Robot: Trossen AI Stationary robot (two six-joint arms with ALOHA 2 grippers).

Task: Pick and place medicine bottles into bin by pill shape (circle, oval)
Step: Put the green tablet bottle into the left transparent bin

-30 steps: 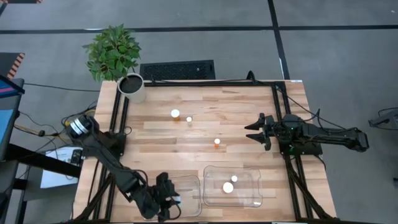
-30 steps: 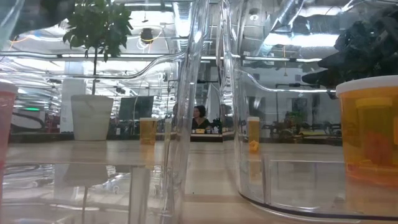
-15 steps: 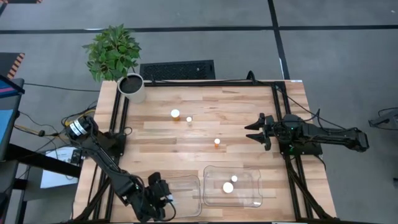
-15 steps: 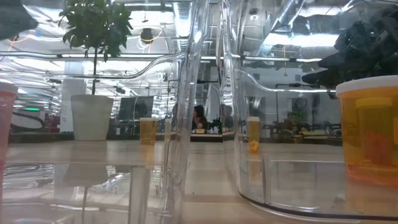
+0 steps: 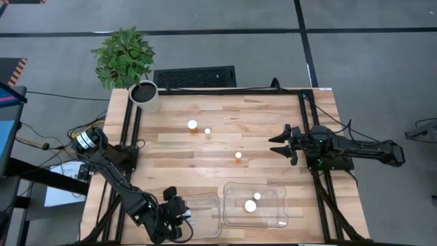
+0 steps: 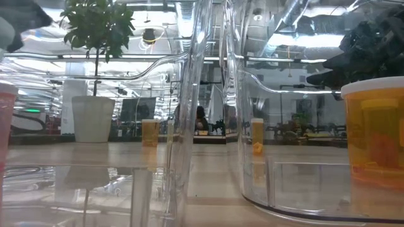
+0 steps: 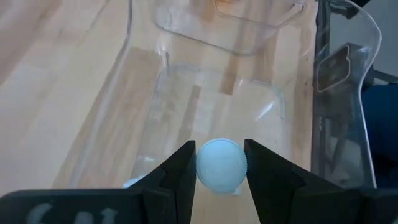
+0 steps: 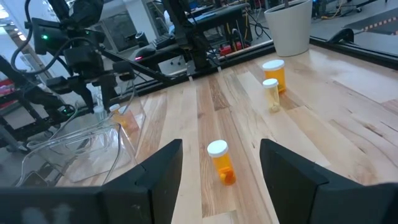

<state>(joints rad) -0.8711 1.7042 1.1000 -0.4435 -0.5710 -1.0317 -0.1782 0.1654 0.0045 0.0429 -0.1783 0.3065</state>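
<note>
Left wrist view: left claw (image 7: pixel 221 163) is closed on a bottle (image 7: pixel 220 163), white cap pinched between both fingers, axis upright, directly over the left bin (image 7: pixel 146 93) floor at the bench's front edge; drop looks straight down, nothing between cap and bin; high view puts the left claw (image 5: pixel 176 213) at that bin's (image 5: pixel 205 213) left rim; right bin (image 5: pixel 273 193) beside it holds two bottles; three more bottles stand mid-bench, the nearest one (image 5: pixel 238 156) closer to the right claw (image 5: pixel 281 143), which waits spread wide and empty near the right edge.
</note>
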